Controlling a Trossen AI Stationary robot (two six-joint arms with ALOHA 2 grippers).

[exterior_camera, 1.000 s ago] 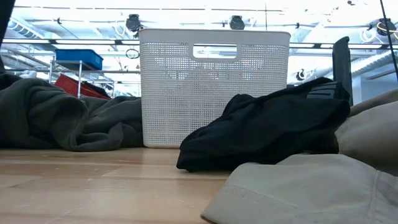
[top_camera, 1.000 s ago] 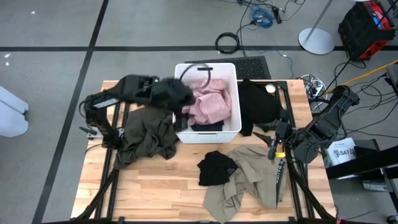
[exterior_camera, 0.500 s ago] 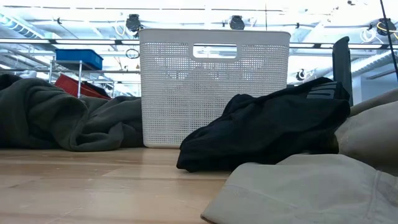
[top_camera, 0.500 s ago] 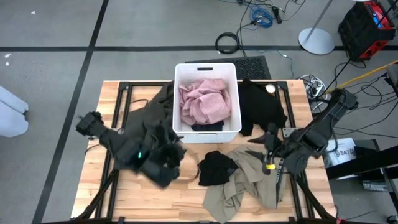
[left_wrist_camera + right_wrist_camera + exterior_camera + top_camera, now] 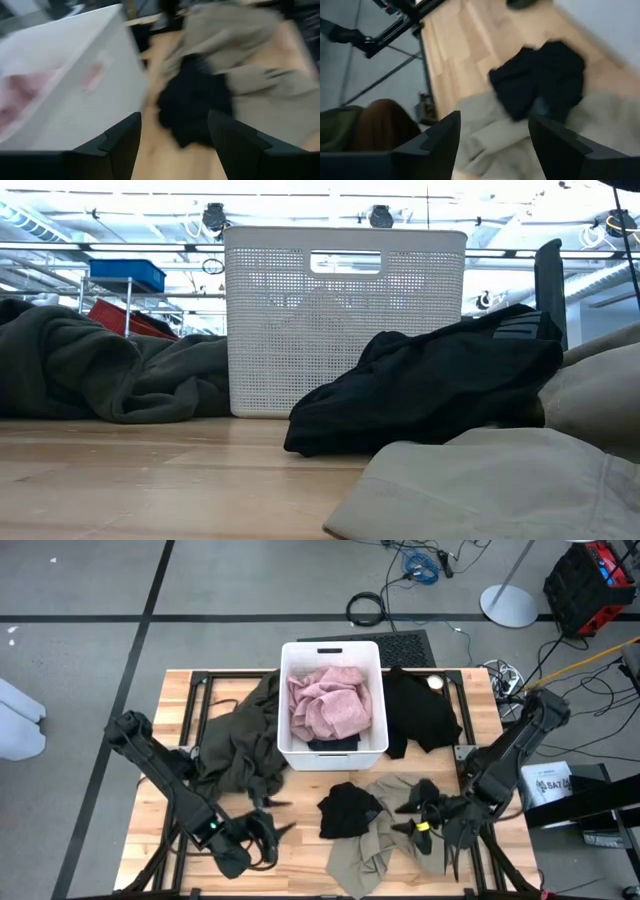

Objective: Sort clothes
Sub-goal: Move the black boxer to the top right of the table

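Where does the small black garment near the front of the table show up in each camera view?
High view: small black garment lies in front of the white bin, touching the khaki garment.
Low view: centre-right, in front of the bin's lower right part.
Left wrist view: centre, bin beside it.
Right wrist view: upper centre, over the khaki garment.
Shared landmark: the khaki garment.

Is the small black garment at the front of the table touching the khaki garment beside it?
Touching. In the high view the small black garment lies against and partly over the edge of the khaki garment, with no bare wood showing between them.
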